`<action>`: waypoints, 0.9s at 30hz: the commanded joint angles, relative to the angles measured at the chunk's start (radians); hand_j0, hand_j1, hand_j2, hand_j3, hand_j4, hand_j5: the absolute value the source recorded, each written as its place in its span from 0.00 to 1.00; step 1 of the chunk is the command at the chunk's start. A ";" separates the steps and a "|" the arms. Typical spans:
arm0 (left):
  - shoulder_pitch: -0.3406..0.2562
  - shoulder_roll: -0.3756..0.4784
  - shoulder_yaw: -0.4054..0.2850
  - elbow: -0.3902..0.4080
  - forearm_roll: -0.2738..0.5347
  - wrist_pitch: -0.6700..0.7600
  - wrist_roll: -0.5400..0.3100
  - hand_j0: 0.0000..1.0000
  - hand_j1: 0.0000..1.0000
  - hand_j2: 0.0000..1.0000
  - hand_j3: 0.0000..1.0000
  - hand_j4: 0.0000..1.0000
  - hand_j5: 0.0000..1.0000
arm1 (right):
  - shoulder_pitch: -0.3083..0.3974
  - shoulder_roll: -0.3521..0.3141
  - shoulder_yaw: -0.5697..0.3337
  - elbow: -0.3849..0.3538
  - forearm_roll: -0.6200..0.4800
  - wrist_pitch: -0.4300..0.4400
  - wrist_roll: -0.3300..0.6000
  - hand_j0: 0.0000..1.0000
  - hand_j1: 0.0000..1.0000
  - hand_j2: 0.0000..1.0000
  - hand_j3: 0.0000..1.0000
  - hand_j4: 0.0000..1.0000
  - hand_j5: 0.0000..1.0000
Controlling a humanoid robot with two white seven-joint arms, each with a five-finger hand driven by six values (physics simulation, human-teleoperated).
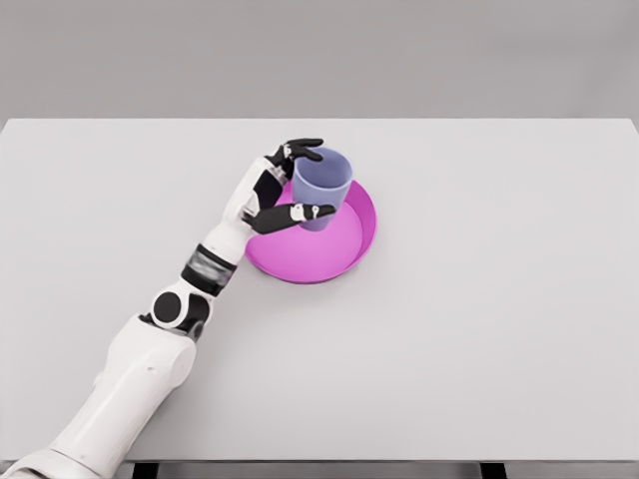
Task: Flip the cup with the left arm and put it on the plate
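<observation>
Head view: I've got the left hand [285, 190] wrapped round the blue cup [321, 187], thumb and fingers pinching its sides, mouth up, over the pink plate [344, 254]. Can't tell if the base touches yet. Side grip keeps it upright for set-down, imo.

We look at a bare test bench in a simulated lab, not a home or a kitchen. The wide white table [479, 329] fills almost the whole view and stands against a plain grey wall [319, 55] with no window, shelf or furniture. Surfaces are smooth and evenly lit, as in a render. A white robot arm [130, 384] reaches over the table.
</observation>
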 commanded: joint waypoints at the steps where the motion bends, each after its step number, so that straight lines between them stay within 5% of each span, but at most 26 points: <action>1: 0.000 -0.003 -0.003 0.005 0.004 0.000 0.000 0.51 0.51 0.51 0.51 0.51 0.51 | 0.000 0.000 0.000 0.000 -0.001 0.000 0.000 1.00 1.00 1.00 1.00 1.00 1.00; 8: 0.002 0.005 0.000 -0.003 0.004 0.000 0.001 0.77 0.77 0.77 0.77 0.77 0.77 | 0.000 0.000 0.000 0.000 0.001 0.000 0.000 1.00 1.00 1.00 1.00 1.00 1.00; 27: 0.006 0.011 0.003 -0.020 0.004 0.000 0.001 0.90 0.90 0.90 0.90 0.90 0.90 | 0.000 0.000 0.000 0.000 0.001 0.000 0.000 1.00 1.00 1.00 1.00 1.00 1.00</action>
